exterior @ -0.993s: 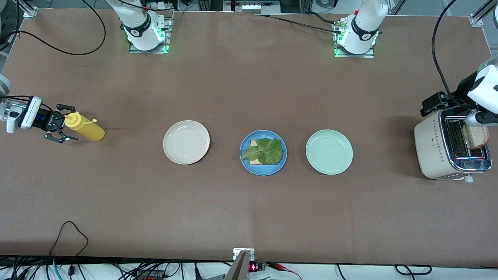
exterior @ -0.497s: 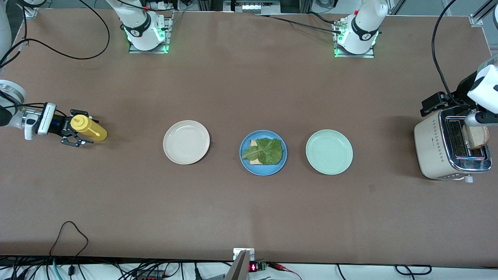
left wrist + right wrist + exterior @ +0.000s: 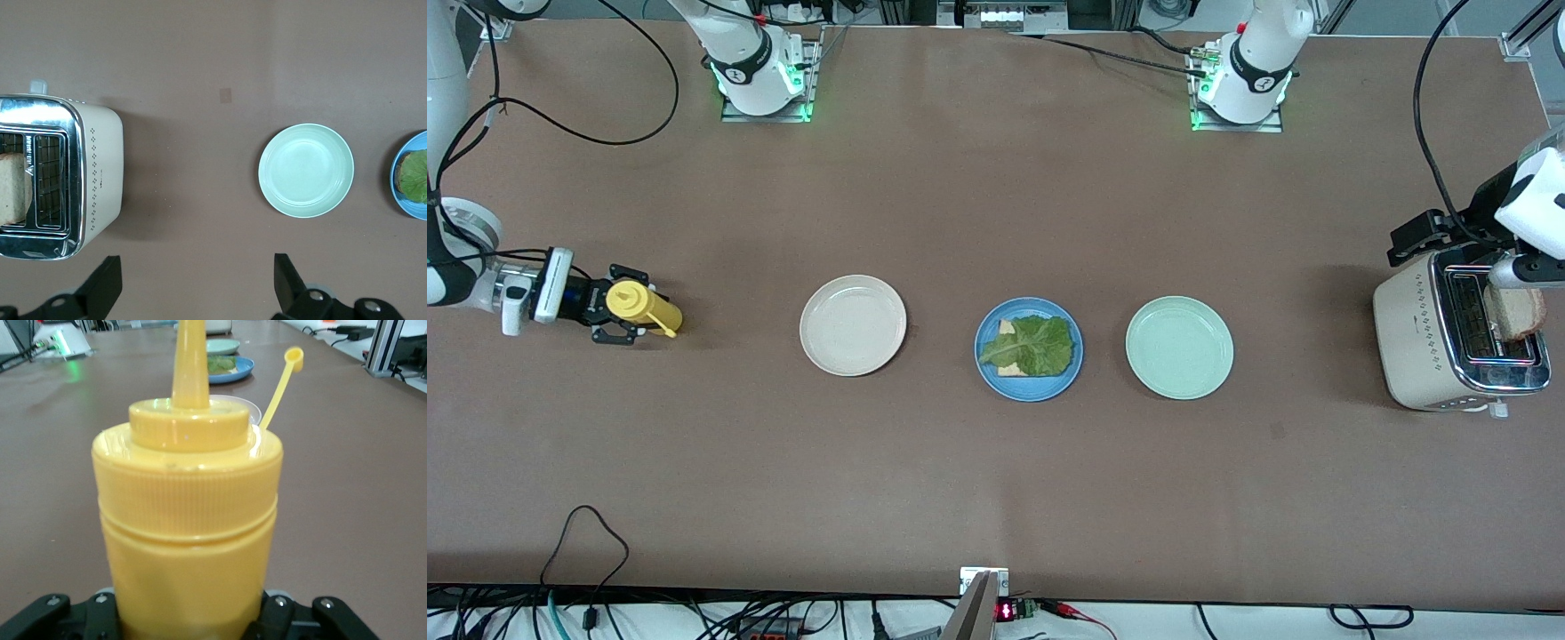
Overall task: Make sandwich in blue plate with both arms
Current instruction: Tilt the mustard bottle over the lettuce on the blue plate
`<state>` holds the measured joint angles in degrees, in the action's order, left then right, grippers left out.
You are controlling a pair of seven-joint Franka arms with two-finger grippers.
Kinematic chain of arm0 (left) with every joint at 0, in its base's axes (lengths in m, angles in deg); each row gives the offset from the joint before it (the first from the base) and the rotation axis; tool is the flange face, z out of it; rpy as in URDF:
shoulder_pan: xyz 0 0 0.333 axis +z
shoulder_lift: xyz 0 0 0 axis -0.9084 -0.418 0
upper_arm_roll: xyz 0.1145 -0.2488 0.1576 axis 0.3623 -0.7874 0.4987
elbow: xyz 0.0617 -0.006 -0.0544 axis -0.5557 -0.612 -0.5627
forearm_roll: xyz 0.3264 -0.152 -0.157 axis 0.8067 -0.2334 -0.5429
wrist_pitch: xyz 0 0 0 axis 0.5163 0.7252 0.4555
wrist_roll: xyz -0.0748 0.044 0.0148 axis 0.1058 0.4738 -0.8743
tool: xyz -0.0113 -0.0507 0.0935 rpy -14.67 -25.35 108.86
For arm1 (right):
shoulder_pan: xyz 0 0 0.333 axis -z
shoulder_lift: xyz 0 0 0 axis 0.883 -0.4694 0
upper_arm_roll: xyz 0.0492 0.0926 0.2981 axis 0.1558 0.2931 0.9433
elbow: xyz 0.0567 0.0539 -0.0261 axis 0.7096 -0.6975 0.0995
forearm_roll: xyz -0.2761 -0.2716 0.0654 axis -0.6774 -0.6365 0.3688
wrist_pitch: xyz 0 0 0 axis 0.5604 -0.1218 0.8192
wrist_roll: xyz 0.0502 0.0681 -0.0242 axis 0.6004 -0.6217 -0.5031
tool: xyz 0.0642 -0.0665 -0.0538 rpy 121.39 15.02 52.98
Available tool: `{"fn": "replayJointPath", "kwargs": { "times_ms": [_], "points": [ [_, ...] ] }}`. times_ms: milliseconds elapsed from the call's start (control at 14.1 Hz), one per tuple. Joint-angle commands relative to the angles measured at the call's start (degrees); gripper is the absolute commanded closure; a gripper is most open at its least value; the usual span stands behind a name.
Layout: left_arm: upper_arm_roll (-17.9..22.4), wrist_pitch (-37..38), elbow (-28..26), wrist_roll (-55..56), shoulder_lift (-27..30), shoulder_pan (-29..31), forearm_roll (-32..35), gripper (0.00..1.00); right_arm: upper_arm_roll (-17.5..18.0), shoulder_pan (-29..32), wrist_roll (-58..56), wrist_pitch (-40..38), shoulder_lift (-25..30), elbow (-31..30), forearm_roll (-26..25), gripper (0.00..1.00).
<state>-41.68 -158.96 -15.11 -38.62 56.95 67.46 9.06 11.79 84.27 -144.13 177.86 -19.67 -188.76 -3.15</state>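
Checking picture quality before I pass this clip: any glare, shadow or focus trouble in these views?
Front view: even light, soft shadows beside the toaster and plates, green glow at both arm bases. Left wrist view: sharp, chrome toaster top reflects brightly. Right wrist view: mustard bottle fills the frame, blue plate tiny and soft.

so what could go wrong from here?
1. The right gripper straddles the yellow mustard bottle, whose cap dangles off the nozzle; a hard squeeze might squirt mustard onto the table.
2. The lettuce lies loose on the bread in the blue plate; a nozzle dragging across could shift it.
3. The left gripper hangs open near the toaster; the bread slice protrudes only partly, so a grab may slip.
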Motion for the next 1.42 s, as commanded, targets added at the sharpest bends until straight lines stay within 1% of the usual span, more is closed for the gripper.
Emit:
{"fn": "replayJointPath", "kwargs": {
  "times_ms": [0,284,426,568,709,851,922,993,1064,1135,1348],
  "points": [
    [-0.03,-0.23,-0.26,-0.90,1.02,-0.14,0.78,0.00,0.03,-4.58,7.09,4.07,6.60,-0.78,-3.27,0.96],
    [-0.03,-0.14,-0.26,-0.90,1.11,-0.15,0.78,0.00,0.03,-12.66,21.76,10.57,14.34,-1.14,-12.05,0.97],
    [0.06,-0.49,-0.26,-0.90,0.85,-0.14,0.78,0.00,0.03,-17.32,31.16,13.39,17.77,-1.49,-17.93,0.97],
    [-0.03,-0.58,-0.34,-0.90,1.02,-0.14,0.78,0.00,0.55,-21.45,42.14,14.63,20.23,-1.49,-23.82,0.97],
    [-0.03,-0.40,-0.26,-0.90,1.11,-0.14,0.78,0.00,4.40,-23.49,54.18,15.85,22.08,-1.40,-30.41,0.97],
    [-0.03,-0.40,-0.26,-0.99,1.20,-0.14,0.78,0.00,9.67,-24.02,63.77,17.09,23.14,-1.40,-36.30,0.97],
    [-0.03,-0.49,-0.26,-0.99,1.20,-0.14,0.87,0.00,12.92,-24.02,69.12,17.61,23.23,-1.40,-40.07,0.97],
    [-0.03,-0.32,-0.26,-0.99,1.37,-0.14,0.78,0.00,15.21,-24.11,73.96,18.05,23.32,-1.40,-42.90,0.97],
    [-0.03,-0.14,-0.34,-0.99,1.37,0.12,0.78,0.00,16.97,-24.46,78.27,18.32,23.32,-1.40,-44.58,0.97],
    [0.06,-0.23,-0.34,-0.99,1.37,0.29,0.78,0.00,17.95,-26.64,82.58,18.50,23.23,-1.40,-46.94,0.97],
    [-0.03,-0.49,-0.34,-0.99,1.29,0.12,0.78,0.00,18.22,-32.88,94.45,19.02,22.80,-1.40,-55.99,0.97]
  ]
}}
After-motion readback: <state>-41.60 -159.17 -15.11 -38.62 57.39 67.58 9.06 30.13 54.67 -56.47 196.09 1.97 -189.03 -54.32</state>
